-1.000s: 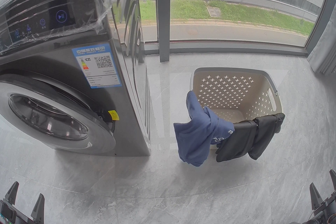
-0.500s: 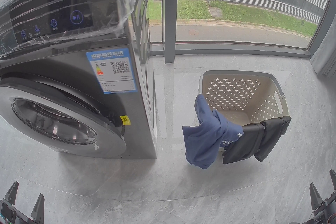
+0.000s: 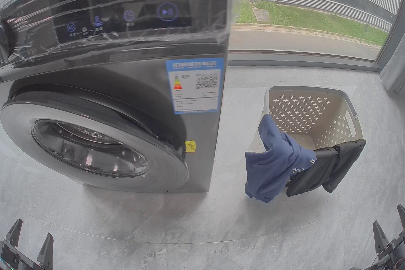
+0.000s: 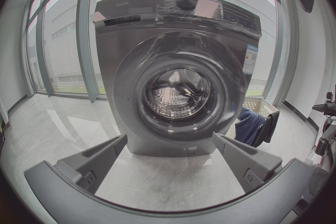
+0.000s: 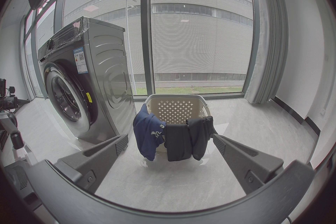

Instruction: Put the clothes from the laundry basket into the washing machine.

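three clothes by my count: one blue top (image 3: 274,161) and two black pieces (image 3: 314,176), though the black ones overlap, so can't swear it isn't one folded thing. all of them hang over the basket (image 3: 312,90) on its near rim, partly inside and partly dangling outside. the blue one is at the rim corner nearest the washer (image 3: 126,72), with the black touching it on the far side. the blue top is crumpled, with a small white print.

one basket: beige, star-shaped holes. one washer, dark grey, just beside the basket, round door (image 3: 90,148) ajar.

the left wrist view looks through the door glass at the drum (image 4: 176,95), plus a knob (image 4: 186,0) up top. the head view gives the lit panel (image 3: 126,13) under plastic wrap and a label (image 3: 195,85). the right wrist view gives a curtain (image 5: 269,42) beyond the basket.

two grippers: left gripper (image 3: 31,237) and right gripper (image 3: 388,222), both well apart from the basket, fingers spread, holding nothing.
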Available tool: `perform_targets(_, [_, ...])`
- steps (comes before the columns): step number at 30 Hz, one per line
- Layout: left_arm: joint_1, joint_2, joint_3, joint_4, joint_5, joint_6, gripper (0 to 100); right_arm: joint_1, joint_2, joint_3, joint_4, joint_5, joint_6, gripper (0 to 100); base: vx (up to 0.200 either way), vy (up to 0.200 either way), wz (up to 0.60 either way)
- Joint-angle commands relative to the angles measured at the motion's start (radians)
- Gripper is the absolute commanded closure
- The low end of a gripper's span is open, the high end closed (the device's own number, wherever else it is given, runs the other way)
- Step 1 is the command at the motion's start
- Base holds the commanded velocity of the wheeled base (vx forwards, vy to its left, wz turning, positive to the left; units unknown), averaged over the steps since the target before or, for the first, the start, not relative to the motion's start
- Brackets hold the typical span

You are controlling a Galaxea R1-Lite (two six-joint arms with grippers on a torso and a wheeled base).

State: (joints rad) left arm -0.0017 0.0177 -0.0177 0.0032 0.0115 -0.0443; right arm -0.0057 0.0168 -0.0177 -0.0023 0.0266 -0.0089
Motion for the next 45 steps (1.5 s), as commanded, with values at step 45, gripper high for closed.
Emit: perform_targets(45, [0.0, -0.007, 0.015, 0.0, 0.001, 0.0, 0, 0.0, -0.012, 0.018, -0.001, 0.001, -0.002, 0, -0.04, 0.071, 0.0])
